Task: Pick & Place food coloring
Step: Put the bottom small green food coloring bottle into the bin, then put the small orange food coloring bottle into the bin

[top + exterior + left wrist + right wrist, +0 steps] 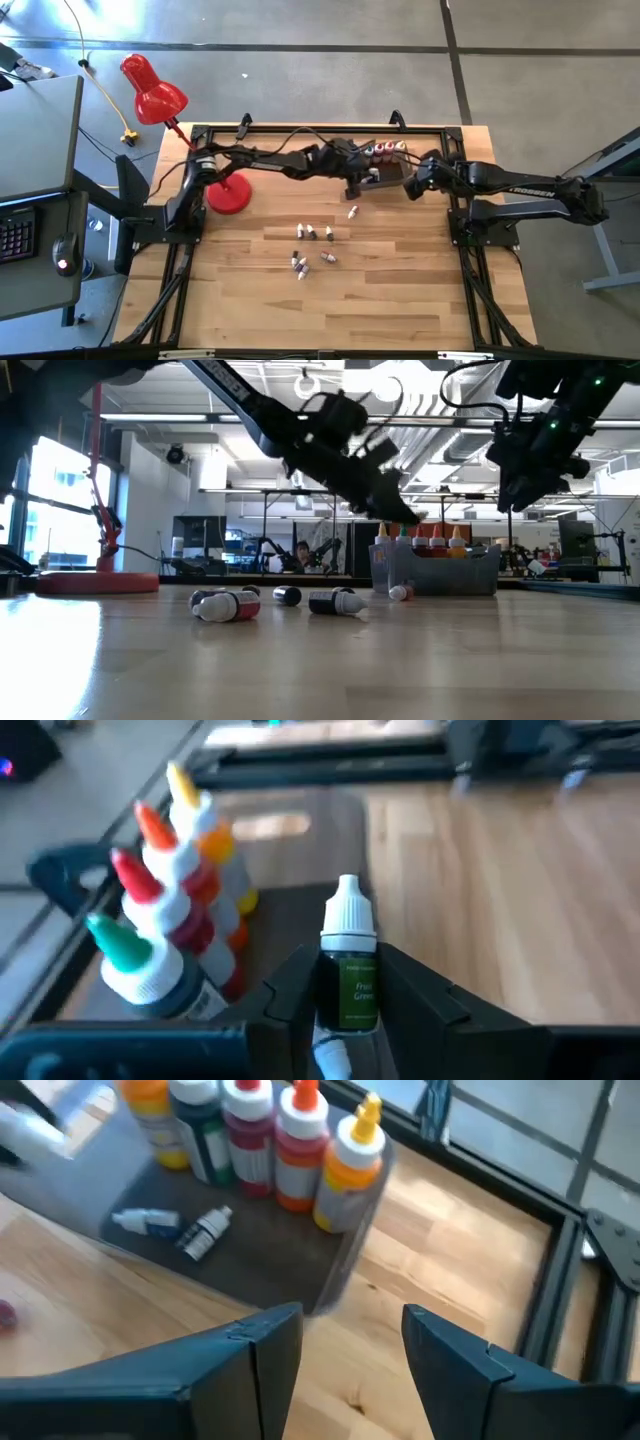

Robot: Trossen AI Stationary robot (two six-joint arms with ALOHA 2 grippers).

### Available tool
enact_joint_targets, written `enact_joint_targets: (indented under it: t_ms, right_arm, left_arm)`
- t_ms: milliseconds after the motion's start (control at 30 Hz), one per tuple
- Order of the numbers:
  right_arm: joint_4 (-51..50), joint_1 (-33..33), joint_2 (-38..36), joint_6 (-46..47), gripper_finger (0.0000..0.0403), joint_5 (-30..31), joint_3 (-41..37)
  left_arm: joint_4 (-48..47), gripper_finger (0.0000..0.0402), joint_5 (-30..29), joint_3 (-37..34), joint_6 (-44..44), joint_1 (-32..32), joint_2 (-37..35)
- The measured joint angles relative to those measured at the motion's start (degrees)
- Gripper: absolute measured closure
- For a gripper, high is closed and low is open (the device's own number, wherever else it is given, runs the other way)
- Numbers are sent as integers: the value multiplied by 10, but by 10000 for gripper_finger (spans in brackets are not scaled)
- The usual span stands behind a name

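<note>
A tiny dark-and-white food coloring bottle [347, 963] is pinched between the left gripper [345, 995] jaws right over the grey tub [250, 1265], so it's basically drop-off time and just a release is needed, while the right gripper [345, 1345] is parked beside the tub, jaws spread and empty.

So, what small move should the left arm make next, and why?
Probably open the left gripper a little wider and let go. It holds a tiny green-labelled bottle upright between its fingers, over the grey tub beside the tall bottles, so the bottle should drop inside.
</note>
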Motion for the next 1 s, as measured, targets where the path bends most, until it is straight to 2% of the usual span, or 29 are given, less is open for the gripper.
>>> enact_joint_targets:
  t_ms: [100,333,433,600,700,833,900,1000]
  right_arm:
    - [16,0,0,-18,235,0,0]
    - [52,0,0,-37,236,-1,0]
    - [70,0,1,-43,235,-6,0]
    - [147,0,14,-115,235,-26,0]
    - [207,0,38,-162,236,-74,0]
    - [275,16,95,-227,235,-176,0]
    - [316,30,132,-275,236,-224,0]
    - [376,58,187,-366,235,-292,0]
  left_arm:
    - [-33,285,-16,24,-24,0,21]
    - [-76,225,-50,60,-9,-1,22]
    - [-185,208,-53,105,0,-1,9]
    - [-488,208,-54,238,57,-1,-24]
    - [-645,219,-56,342,63,-1,-29]
    - [-853,238,-79,495,59,-1,-33]
    - [-863,248,-101,458,49,-1,-81]
    - [-888,258,-102,386,13,-1,-155]
